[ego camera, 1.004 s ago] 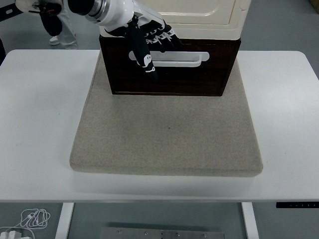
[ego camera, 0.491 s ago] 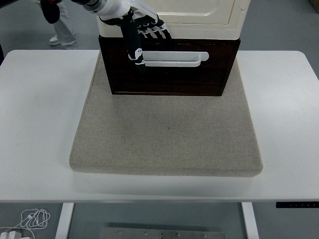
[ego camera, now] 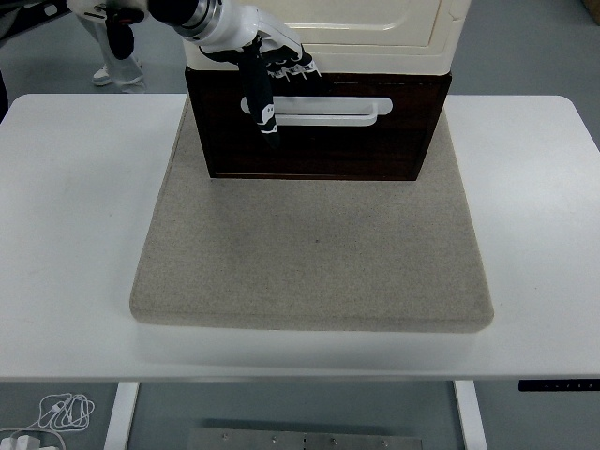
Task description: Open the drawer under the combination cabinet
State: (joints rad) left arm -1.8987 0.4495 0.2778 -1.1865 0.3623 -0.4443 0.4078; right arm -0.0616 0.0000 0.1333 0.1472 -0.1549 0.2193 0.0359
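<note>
The combination cabinet has a cream upper part [ego camera: 375, 23] and a dark brown drawer [ego camera: 319, 145] below it, with a white bar handle [ego camera: 328, 109] across the drawer front. My left hand [ego camera: 272, 80] reaches in from the top left. Its fingers [ego camera: 292, 66] hang loosely bent at the drawer's top edge, above the handle's left part. The black thumb points down across the handle's left end. The hand grips nothing. My right arm is out of view.
The cabinet stands at the back of a beige felt mat [ego camera: 314, 253] on the white table [ego camera: 75, 216]. A person's legs [ego camera: 117, 56] show beyond the table at the top left. A cable [ego camera: 61, 411] lies on the floor, bottom left.
My left hand has moved a little down and sideways, its thumb still over the handle's left part. The drawer has not moved.
</note>
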